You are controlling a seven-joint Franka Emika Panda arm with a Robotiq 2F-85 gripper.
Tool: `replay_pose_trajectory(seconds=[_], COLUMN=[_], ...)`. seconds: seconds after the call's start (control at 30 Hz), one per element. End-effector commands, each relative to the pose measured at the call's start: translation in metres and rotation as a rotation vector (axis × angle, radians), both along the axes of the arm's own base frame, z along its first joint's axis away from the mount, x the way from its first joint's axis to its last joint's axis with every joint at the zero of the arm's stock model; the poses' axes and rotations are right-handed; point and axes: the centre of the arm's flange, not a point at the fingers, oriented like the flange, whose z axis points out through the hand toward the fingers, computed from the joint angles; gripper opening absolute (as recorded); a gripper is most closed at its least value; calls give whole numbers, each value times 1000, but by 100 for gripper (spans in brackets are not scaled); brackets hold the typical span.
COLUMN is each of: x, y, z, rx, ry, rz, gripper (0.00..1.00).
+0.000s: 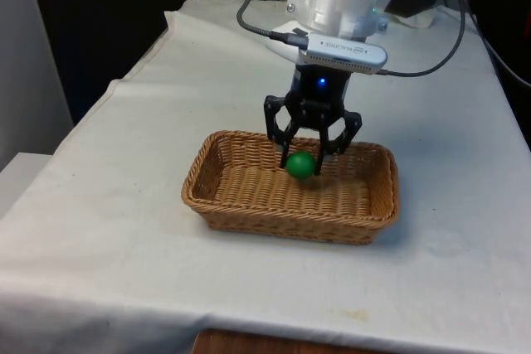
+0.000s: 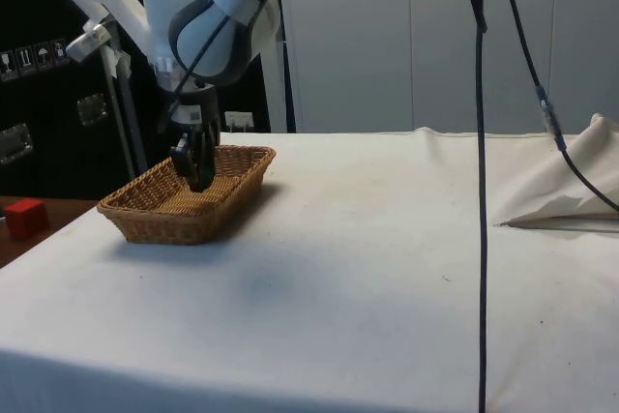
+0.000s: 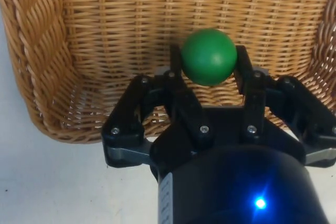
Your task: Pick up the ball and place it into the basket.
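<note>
With the pincer point(image 1: 304, 162) clenched on the ball point(image 1: 301, 164) low inside the basket point(image 1: 217, 205), release it gently there so it cannot bounce out.

Even bright overhead light, soft shadow beside the basket point(image 1: 377, 205), dark backdrop

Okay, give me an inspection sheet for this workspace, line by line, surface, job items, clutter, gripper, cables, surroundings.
Surface: table under a white cloth, slightly wrinkled.
Job's things: green ball held between the fingers, low inside the wicker basket; whether it touches the basket floor cannot be told.
Clutter: small red block off the table's edge in the side view.
Gripper: gripper shut on the ball, reaching down into the basket.
Cables: black cables hang across the side view; another loops from the wrist.
Surroundings: black curtains, pale cabinet doors.
</note>
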Motion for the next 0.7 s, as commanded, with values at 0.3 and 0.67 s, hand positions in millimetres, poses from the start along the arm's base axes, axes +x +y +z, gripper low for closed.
replay_pose_trajectory(seconds=[0.3, 0.67], x=[1, -4], y=[0, -2], z=[0, 12], rx=[-1, -3], ry=[-1, -2], rz=[1, 5], gripper=[84, 100])
